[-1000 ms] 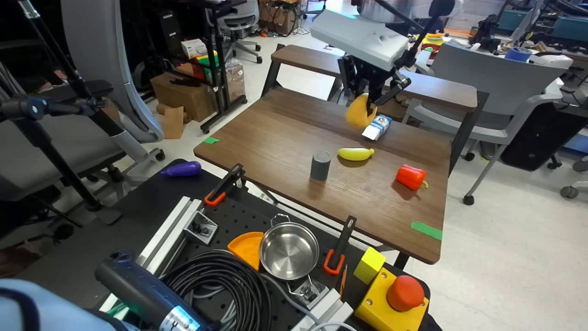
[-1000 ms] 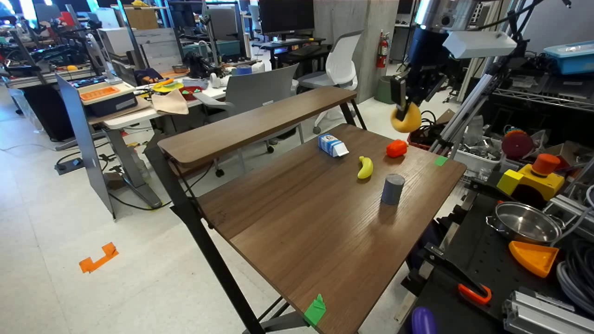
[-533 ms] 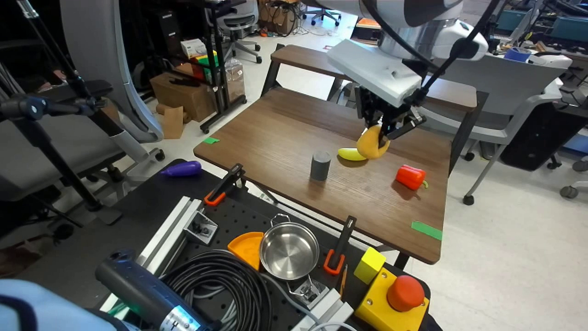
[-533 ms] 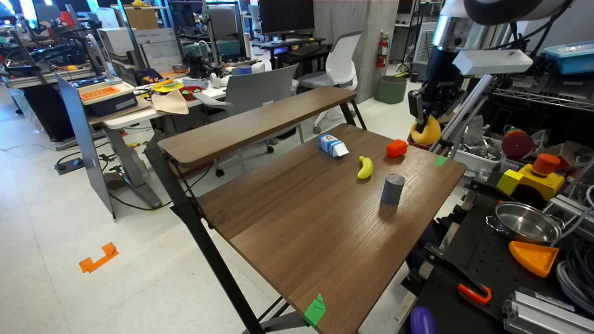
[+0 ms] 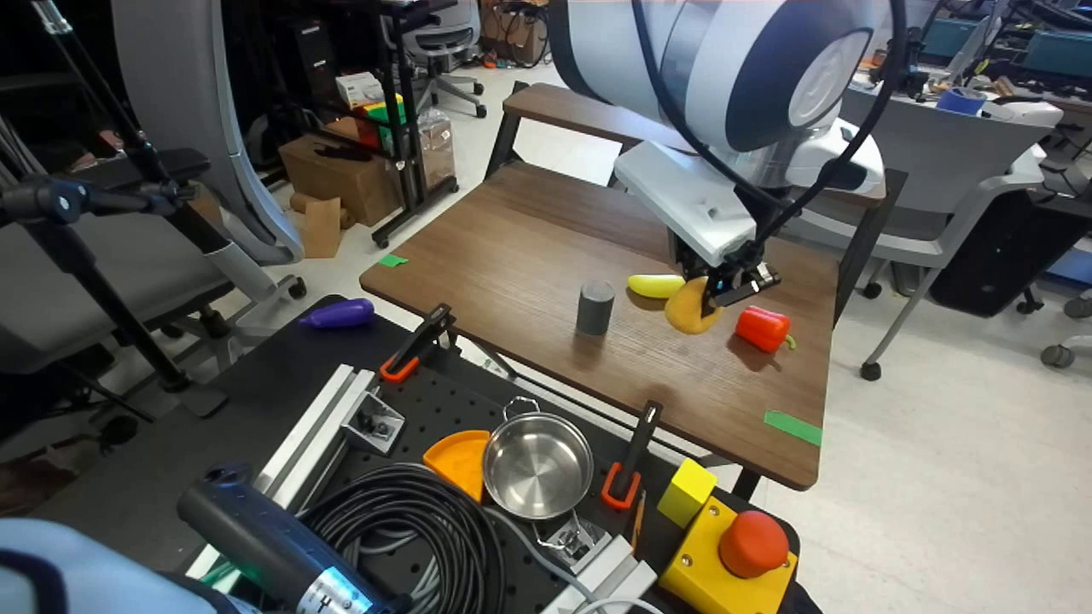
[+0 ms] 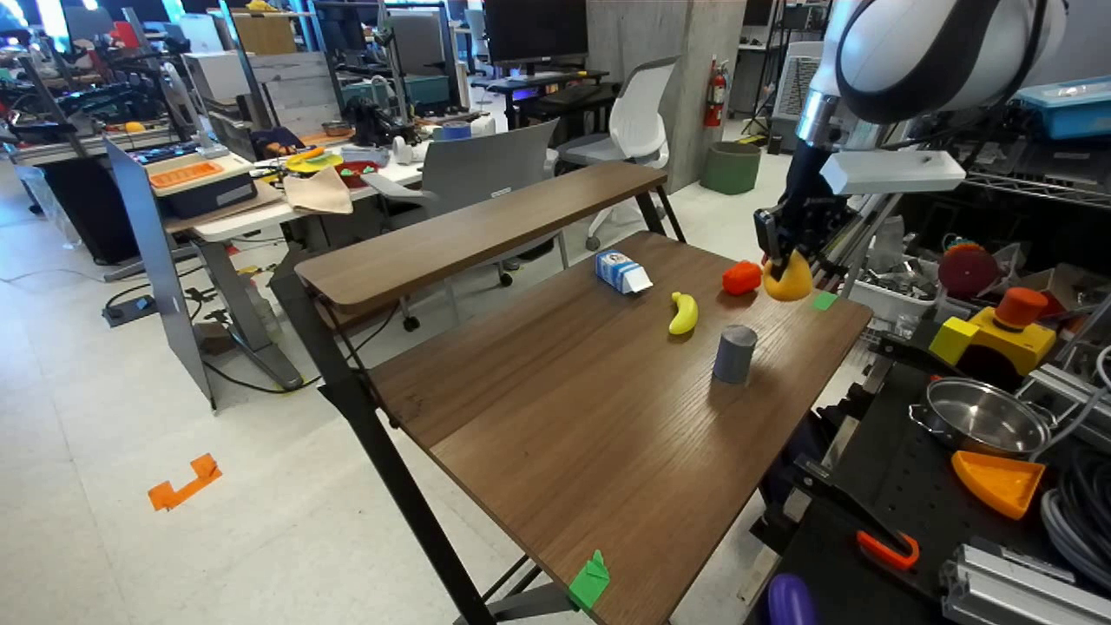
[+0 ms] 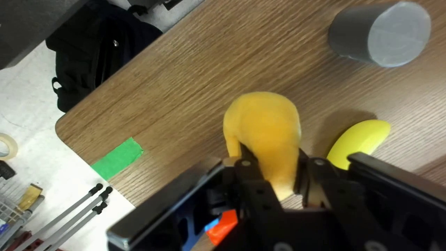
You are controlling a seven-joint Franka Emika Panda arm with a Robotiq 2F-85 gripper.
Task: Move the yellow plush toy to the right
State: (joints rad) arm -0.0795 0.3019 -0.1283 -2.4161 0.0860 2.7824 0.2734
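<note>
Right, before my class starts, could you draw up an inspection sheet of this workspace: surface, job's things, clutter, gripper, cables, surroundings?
Surface: brown tabletop, green tape near two corners.
Job's things: yellow plush toy, held above the tabletop.
Clutter: gray cylinder, yellow banana, red pepper and blue-and-white carton on the tabletop; steel pot on the black bench alongside.
Gripper: closed on the plush toy.
Cables: black cable coil on the bench; black cable looping along the robot arm.
Surroundings: gray chairs, cardboard box on the floor; black bag beyond the tabletop's edge in the wrist view.
</note>
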